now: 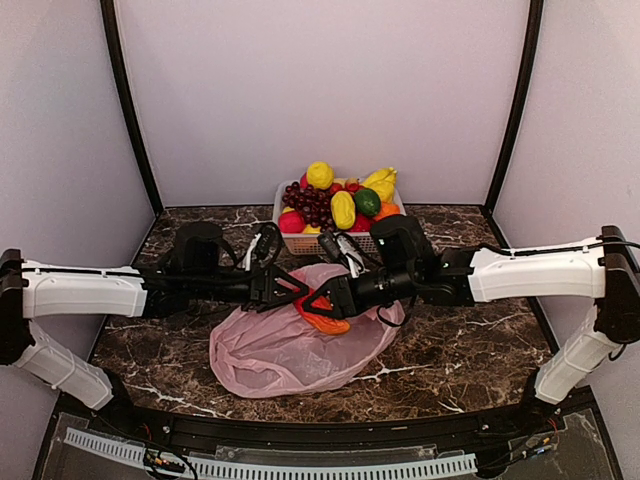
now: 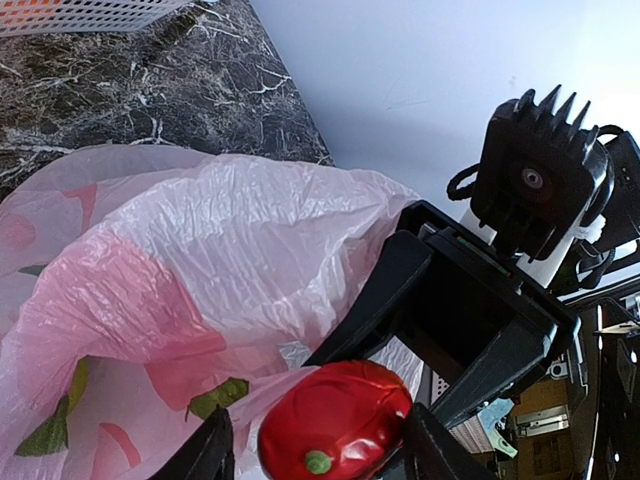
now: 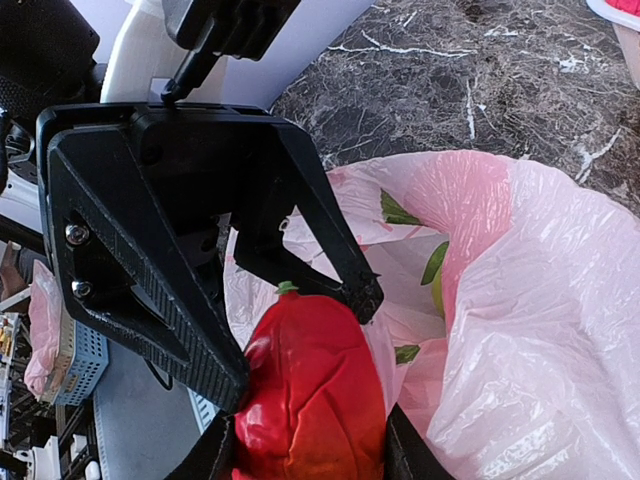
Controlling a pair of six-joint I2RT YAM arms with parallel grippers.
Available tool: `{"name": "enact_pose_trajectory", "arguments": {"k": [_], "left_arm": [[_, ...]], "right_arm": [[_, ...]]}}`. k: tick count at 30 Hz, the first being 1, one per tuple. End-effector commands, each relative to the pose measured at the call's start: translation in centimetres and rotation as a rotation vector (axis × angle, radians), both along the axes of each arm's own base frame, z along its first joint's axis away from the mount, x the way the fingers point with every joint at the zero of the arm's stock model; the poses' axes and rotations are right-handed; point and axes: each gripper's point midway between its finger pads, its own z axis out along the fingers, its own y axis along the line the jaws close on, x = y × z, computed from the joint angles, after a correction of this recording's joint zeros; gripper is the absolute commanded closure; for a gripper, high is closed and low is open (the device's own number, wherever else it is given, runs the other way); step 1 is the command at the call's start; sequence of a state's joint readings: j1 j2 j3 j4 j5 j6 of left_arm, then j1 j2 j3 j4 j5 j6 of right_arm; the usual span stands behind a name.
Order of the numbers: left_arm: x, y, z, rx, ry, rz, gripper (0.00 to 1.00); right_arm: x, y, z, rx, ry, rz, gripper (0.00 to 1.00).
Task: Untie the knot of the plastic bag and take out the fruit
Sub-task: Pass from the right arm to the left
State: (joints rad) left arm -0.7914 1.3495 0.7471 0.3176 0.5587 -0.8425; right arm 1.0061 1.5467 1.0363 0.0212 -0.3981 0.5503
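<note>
The pink plastic bag (image 1: 270, 350) lies slack on the marble table, its mouth toward both grippers; it also shows in the left wrist view (image 2: 200, 250) and the right wrist view (image 3: 520, 300). No knot shows. My right gripper (image 1: 332, 298) (image 3: 305, 455) is shut on a red-orange fruit (image 1: 325, 315) (image 3: 310, 400) at the bag's mouth, just above the film. My left gripper (image 1: 298, 290) (image 2: 318, 450) faces it, jaws spread around the fruit's stem end (image 2: 335, 420), with a fold of pink film beside one finger.
A white basket (image 1: 296, 243) stands at the back centre, heaped with a purple grape bunch (image 1: 310, 205), yellow fruit (image 1: 320, 175), a green one (image 1: 367, 202) and others. Its corner shows in the left wrist view (image 2: 80, 12). Walls enclose the table on three sides.
</note>
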Motion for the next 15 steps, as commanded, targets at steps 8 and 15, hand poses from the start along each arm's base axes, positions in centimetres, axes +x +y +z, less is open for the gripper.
{"name": "enact_pose_trajectory", "arguments": {"k": [8, 15], "left_arm": [[-0.69, -0.78, 0.21, -0.029, 0.017, -0.046, 0.53], [-0.83, -0.59, 0.47, -0.035, 0.014, -0.043, 0.7]], "right_arm": [[0.15, 1.27, 1.95, 0.055, -0.049, 0.025, 0.66], [0.34, 1.08, 1.56, 0.043, -0.048, 0.008, 0.59]]}}
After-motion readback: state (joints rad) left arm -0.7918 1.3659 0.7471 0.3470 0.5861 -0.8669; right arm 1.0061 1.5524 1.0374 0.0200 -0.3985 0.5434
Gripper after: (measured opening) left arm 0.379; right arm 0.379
